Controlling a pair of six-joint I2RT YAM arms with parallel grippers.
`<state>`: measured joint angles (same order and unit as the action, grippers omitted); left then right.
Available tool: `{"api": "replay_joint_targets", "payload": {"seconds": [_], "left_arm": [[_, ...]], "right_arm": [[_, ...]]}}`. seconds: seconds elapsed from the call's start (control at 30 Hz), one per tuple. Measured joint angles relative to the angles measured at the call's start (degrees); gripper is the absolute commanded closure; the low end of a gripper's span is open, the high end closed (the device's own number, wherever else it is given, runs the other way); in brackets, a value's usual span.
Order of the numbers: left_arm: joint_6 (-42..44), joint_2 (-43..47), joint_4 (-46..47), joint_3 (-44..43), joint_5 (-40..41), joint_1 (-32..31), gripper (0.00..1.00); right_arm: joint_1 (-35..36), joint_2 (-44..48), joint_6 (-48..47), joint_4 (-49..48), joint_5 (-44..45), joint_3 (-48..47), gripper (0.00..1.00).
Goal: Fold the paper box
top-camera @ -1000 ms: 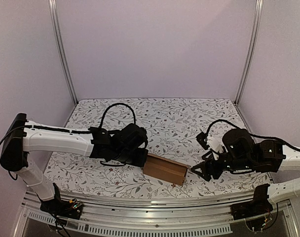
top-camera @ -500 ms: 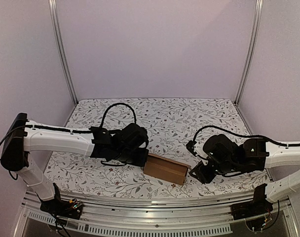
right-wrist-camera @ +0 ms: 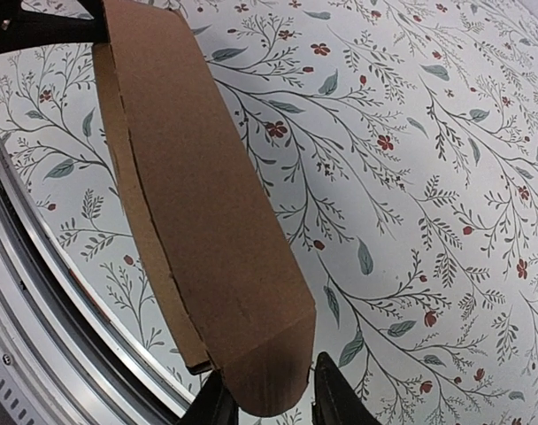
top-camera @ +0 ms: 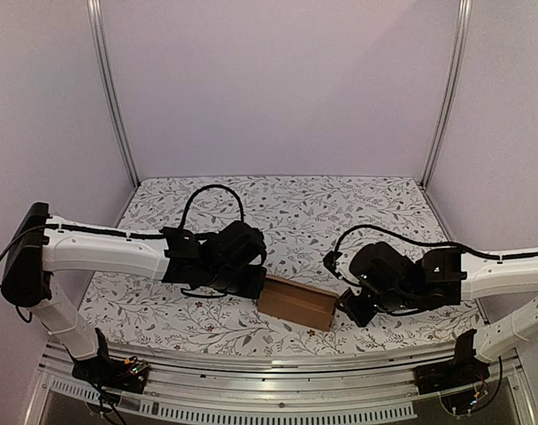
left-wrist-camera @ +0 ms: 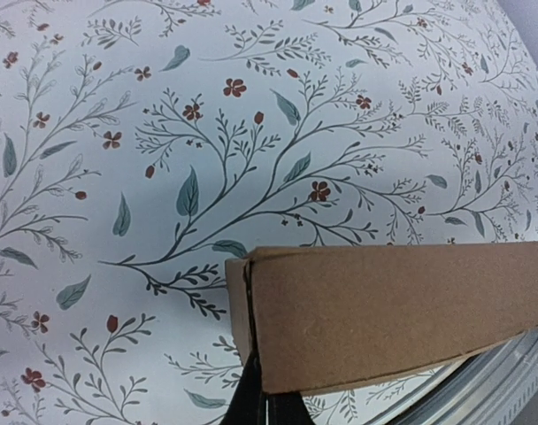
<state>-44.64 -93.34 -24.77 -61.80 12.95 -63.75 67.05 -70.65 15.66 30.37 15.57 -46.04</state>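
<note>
The paper box is a small, long brown cardboard box lying near the table's front edge. My left gripper sits at its left end. In the left wrist view the box fills the lower right, and the left gripper is shut, its tips against the seam of the end panel. My right gripper is at the box's right end. In the right wrist view the box ends in a rounded flap. The right gripper is open, with a finger close on each side of that flap.
A floral cloth covers the table. An aluminium rail runs along the near edge, just below the box, and shows in the right wrist view as the rail. Two metal posts stand at the back corners.
My right arm has slid left up to the box's right end, and its jaws have narrowed around the end flap. The left arm and the box have stayed put.
</note>
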Motion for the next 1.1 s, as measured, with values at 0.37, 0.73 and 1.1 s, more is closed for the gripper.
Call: {"api": "replay_joint_targets", "payload": {"seconds": [0.37, 0.73, 1.1], "left_arm": [[-1.09, 0.00, -0.28, -0.09, 0.46, -0.02, 1.00], [-4.17, 0.92, -3.91, -0.09, 3.87, -0.02, 1.00], [-11.04, 4.90, -9.51, 2.99, 9.01, 0.00, 1.00]], "right_arm": [[1.20, -4.31, -0.68, -0.15, 4.74, -2.43, 1.00], [1.22, -9.09, -0.44, -3.72, 6.93, -4.61, 1.00], [0.28, -19.23, -0.24, -5.60, 7.82, -13.62, 1.00]]}}
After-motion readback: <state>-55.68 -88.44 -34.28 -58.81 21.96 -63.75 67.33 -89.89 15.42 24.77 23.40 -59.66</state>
